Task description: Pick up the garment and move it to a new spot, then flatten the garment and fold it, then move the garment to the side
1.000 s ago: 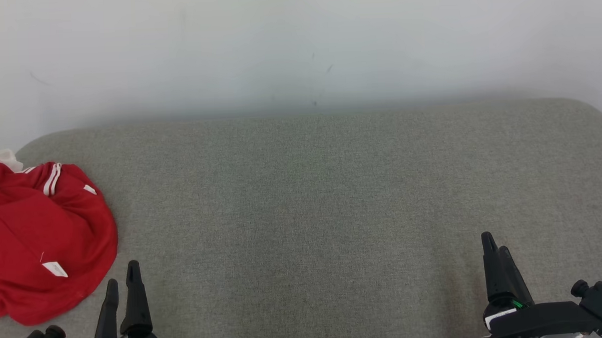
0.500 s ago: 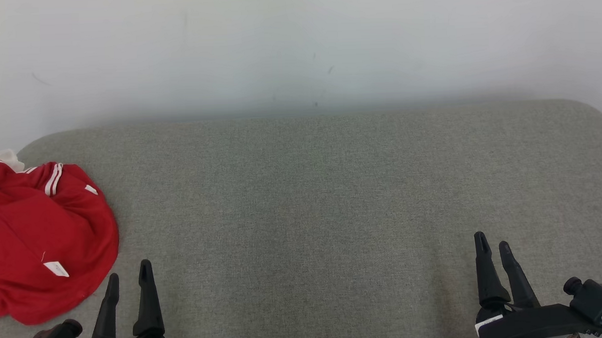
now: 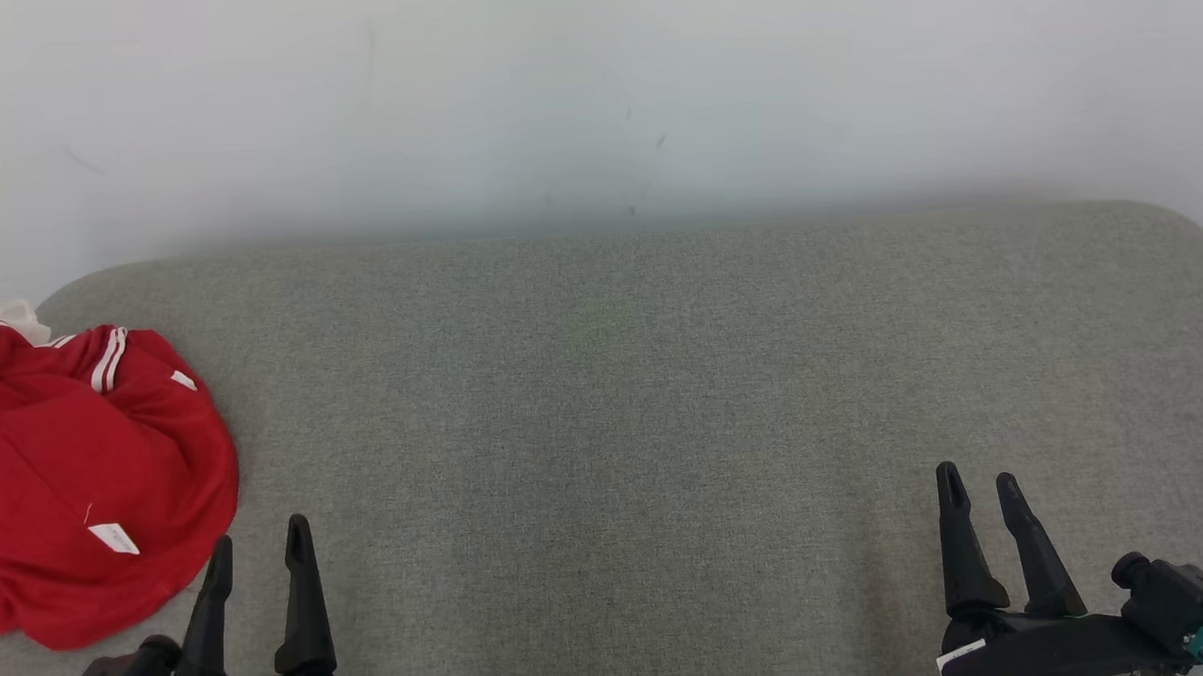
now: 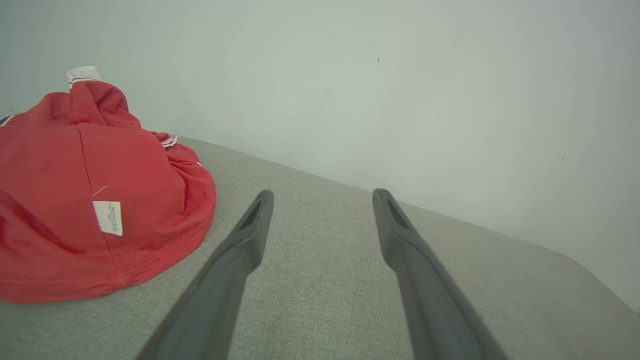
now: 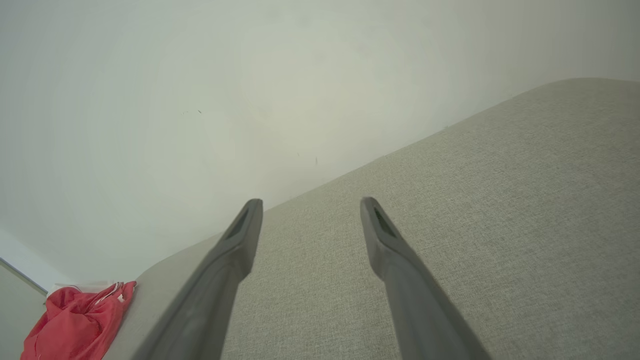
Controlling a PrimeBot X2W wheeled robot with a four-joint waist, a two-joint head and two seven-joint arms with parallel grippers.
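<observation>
Red garment (image 3: 86,486), with white-striped trim and a white label, lies crumpled in a heap at the left end of the grey fabric surface (image 3: 604,408), with a pale wall (image 3: 593,88) behind. Left gripper (image 3: 258,532): fingers spread apart, holding nothing, just beside the heap's near right edge and not touching it. Right gripper (image 3: 977,474): fingers likewise apart and empty, well apart from the garment, toward the surface's opposite end.

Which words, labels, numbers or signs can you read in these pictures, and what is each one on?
White care label on the red garment: lines of tiny print, too small to read.
Small white tag by the garment's striped trim: no print can be made out.
White sticker at the base of the right gripper: too small to read.
</observation>
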